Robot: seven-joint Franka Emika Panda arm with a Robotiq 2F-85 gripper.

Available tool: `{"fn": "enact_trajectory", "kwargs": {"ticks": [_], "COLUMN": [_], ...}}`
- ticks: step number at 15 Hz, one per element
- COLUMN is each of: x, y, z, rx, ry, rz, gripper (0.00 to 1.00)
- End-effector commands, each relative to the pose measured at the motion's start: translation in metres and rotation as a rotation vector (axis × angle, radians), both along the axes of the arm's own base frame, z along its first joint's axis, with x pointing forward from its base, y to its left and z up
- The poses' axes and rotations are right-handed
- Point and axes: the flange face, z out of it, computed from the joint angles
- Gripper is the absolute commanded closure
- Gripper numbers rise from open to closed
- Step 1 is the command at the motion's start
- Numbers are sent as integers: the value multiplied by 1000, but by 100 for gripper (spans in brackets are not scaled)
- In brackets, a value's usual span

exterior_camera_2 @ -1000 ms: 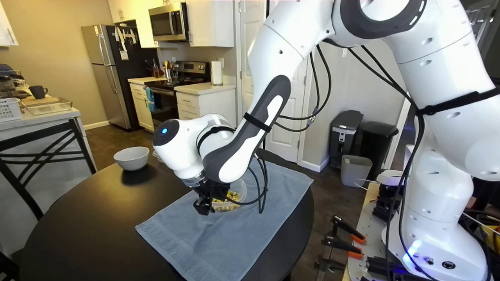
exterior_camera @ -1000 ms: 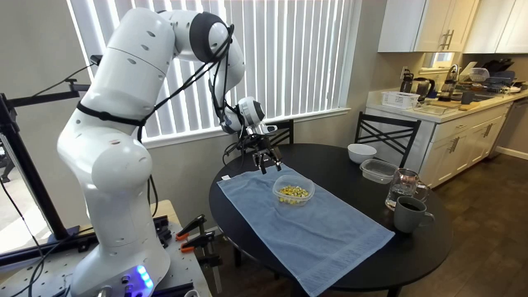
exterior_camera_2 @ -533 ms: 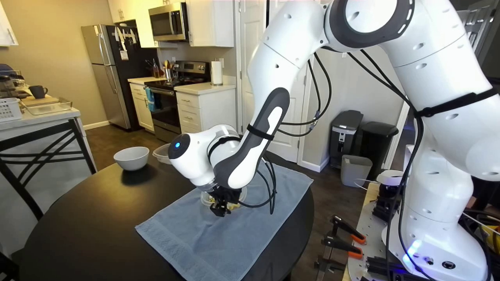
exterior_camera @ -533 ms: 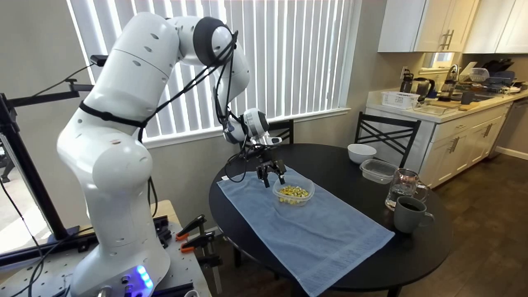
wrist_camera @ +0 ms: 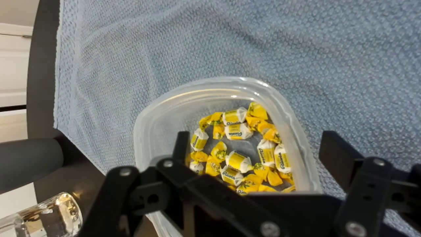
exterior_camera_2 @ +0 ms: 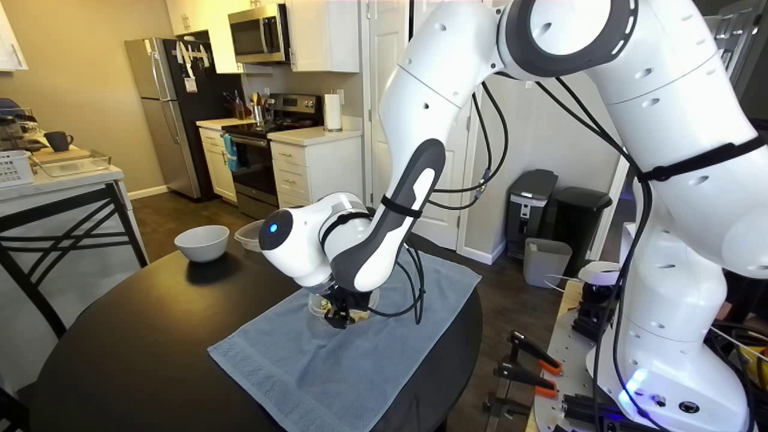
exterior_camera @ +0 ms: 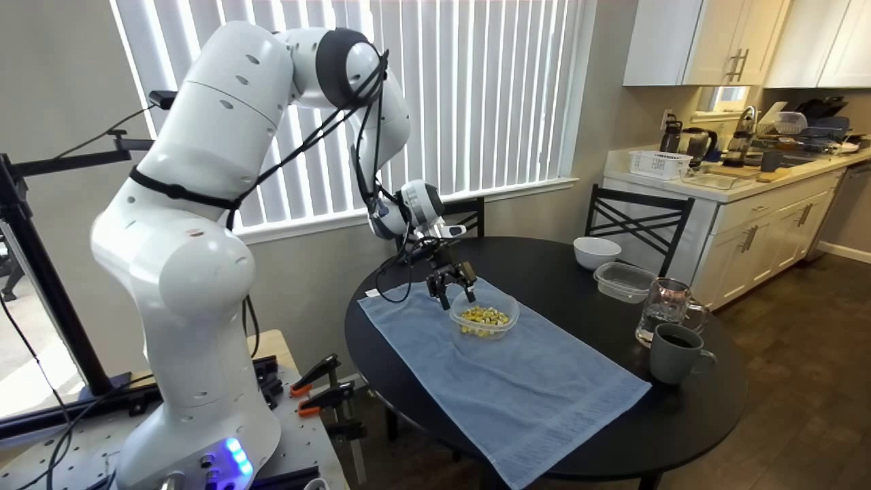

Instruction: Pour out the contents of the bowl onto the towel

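Note:
The clear plastic bowl (exterior_camera: 495,299) stands upright on the light blue towel (exterior_camera: 531,401). It holds several yellow-and-white wrapped candies (wrist_camera: 236,161). My gripper (exterior_camera: 458,301) is open at the bowl's near rim, tilted downward. In the wrist view my gripper (wrist_camera: 258,149) straddles one bowl wall (wrist_camera: 294,141): one finger is over the inside, the other outside above the towel (wrist_camera: 197,49). The fingers do not close on the wall. In an exterior view the arm and gripper (exterior_camera_2: 339,320) hide much of the bowl (exterior_camera_2: 314,307).
A white bowl (exterior_camera: 595,253), an empty clear container (exterior_camera: 625,282), a glass mug (exterior_camera: 659,314) and a grey mug (exterior_camera: 674,355) stand on the dark round table (exterior_camera: 544,265) beside the towel. Chairs (exterior_camera: 639,218) stand at the table's far side.
My gripper has come down and moved toward the bowl, with only a slight shift in the last half second. The bowl, candies and towel have not moved.

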Motion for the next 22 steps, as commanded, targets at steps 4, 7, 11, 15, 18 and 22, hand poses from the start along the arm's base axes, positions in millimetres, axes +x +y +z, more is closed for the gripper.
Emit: {"fn": "enact_trajectory", "kwargs": {"ticks": [4,7,11,15,18,22], "x": [-6,-8,-4,5,9,11], "y": [-9,-22,-44,-57,-58,-60], "z": [-3,-7,2,18,26,25], "rx": [-72,-113,-207,-275,-289,-302], "ry": [-13,-19,-37,-97,-139,-208], "rz": [53,66,91,112,118,109], "gripper": [0,0,0,0,0,0]}}
